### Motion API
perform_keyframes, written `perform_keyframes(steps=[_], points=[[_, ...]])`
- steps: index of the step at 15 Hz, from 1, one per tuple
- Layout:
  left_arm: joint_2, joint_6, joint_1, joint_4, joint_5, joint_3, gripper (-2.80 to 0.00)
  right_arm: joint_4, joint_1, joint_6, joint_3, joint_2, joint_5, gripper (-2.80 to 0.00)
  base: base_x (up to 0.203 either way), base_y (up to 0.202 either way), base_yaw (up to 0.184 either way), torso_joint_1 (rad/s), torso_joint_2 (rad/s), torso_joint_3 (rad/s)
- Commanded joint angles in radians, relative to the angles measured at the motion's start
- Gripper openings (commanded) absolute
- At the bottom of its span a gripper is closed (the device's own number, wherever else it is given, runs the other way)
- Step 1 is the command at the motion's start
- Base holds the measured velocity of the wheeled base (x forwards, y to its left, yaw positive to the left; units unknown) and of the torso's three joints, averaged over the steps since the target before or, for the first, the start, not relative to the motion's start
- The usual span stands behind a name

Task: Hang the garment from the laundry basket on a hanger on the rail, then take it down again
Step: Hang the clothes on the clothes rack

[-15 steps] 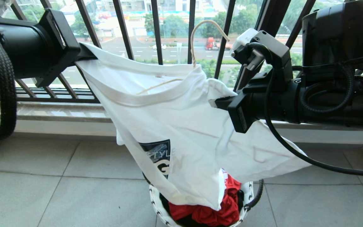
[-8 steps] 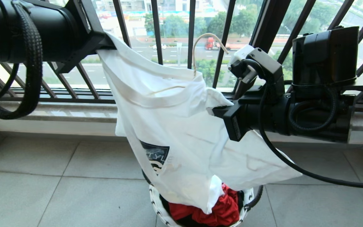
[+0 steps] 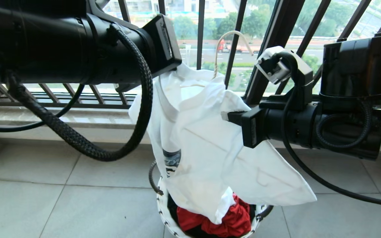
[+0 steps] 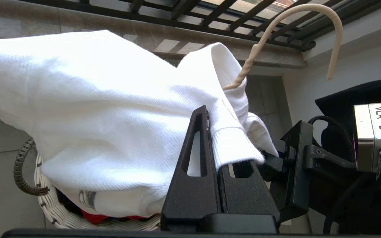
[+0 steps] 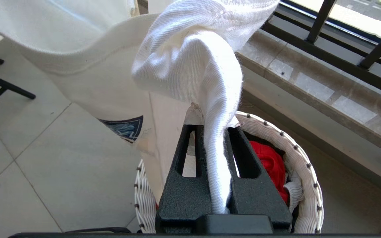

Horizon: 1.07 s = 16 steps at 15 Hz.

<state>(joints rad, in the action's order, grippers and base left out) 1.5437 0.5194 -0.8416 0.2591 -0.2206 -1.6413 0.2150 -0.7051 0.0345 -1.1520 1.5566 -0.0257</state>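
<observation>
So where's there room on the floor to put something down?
Bare grey tiles lie left of the basket, up to the window ledge, and right of it under the right arm. Above the basket it's crowded: the T-shirt hangs between the left gripper and right gripper.

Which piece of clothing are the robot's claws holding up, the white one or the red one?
The white T-shirt, pinched by both the left gripper and right gripper. The red one lies in the basket.

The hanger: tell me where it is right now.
In the head view the hanger sits inside the T-shirt's neck, its hook poking up before the window bars, between the left gripper and right gripper, above the laundry basket.
</observation>
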Motion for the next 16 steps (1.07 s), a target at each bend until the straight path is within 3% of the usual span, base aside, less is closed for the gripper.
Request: perform_keyframes(steps=[1,5,8,13,16], points=[[0.014,0.0,-0.043,-0.004,0.001,-0.006,-2.8,0.035,-0.001,-0.007,0.036,-0.053,0.014,-2.8,0.0,0.0,0.0,0.0,0.0,0.0],[0.024,-0.041,-0.043,-0.003,-0.003,-0.037,-2.8,0.228,-0.001,-0.015,0.161,-0.074,0.177,-2.8,0.0,0.0,0.0,0.0,0.0,0.0],[0.014,-0.077,-0.05,-0.003,0.004,-0.044,-2.8,0.265,-0.002,-0.018,0.193,-0.072,0.236,-2.8,0.0,0.0,0.0,0.0,0.0,0.0],[0.005,-0.08,-0.128,0.005,0.017,-0.054,-2.8,0.322,-0.002,-0.047,0.199,-0.062,0.24,-2.8,0.0,0.0,0.0,0.0,0.0,0.0],[0.003,-0.079,-0.134,0.037,0.017,-0.043,-2.8,0.351,-0.001,-0.076,0.201,-0.072,0.239,-2.8,0.0,0.0,0.0,0.0,0.0,0.0]])
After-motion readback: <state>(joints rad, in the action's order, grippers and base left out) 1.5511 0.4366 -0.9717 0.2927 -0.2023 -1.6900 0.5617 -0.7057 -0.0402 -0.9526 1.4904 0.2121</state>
